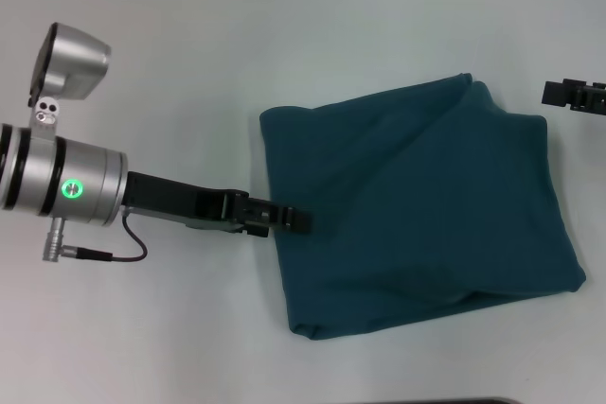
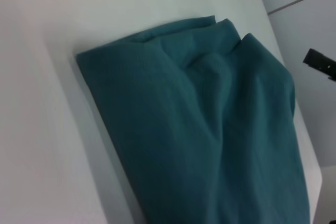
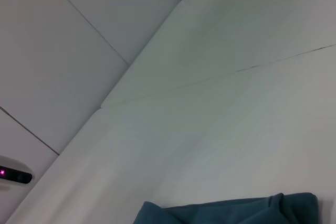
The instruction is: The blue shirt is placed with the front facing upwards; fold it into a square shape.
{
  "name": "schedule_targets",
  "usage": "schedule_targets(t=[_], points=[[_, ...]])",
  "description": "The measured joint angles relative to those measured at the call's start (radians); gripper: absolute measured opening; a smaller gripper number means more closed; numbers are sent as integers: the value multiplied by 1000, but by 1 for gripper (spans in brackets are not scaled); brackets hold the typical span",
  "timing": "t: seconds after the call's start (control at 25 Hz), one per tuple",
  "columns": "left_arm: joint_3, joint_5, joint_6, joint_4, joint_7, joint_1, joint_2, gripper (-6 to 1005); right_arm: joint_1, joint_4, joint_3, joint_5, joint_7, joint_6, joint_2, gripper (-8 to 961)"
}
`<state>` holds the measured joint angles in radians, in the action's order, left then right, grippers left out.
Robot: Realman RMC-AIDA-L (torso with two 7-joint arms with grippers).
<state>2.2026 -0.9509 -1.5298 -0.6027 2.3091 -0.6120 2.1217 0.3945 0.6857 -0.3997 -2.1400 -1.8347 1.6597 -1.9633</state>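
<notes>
Left gripper [image 1: 292, 220] reaches in low, its tips at the left edge of the blue shirt [image 1: 417, 210] and overlapping the hem; whether they are pinched on cloth or released I cannot tell. That shirt lies on the white table [image 1: 284, 35] as a compact, roughly four-sided bundle — no lettering, collar or sleeves showing — so I judge the folding nearly done, with only squaring-up left. Its far edge bulges and one corner puckers; the next move likely calls for tugging or smoothing the left edge so the sides run straight. Beyond the shirt's far right corner, well apart from it, the right gripper [image 1: 575, 95] sits at the frame's edge, its fingers unreadable. Only the left wrist view shows the puckered folds at the shirt's [image 2: 210, 124] corner closely; the right wrist view catches a mere sliver of the shirt [image 3: 231, 211] below bare wall panels.
</notes>
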Motion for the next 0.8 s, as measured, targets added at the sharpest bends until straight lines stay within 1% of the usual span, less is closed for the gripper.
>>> schedule_targets(t=[0.16,0.44,0.8], points=[[-9,6,7,2,3,-15,4,887,0,-1,0,0,0,0,0,775],[-12,22,21,1,11,-30,18,861,1,-2,-1,0,0,0,0,770],[-22,23,58,-5,22,-35,22,828,-1,-2,-1,0,0,0,0,768]])
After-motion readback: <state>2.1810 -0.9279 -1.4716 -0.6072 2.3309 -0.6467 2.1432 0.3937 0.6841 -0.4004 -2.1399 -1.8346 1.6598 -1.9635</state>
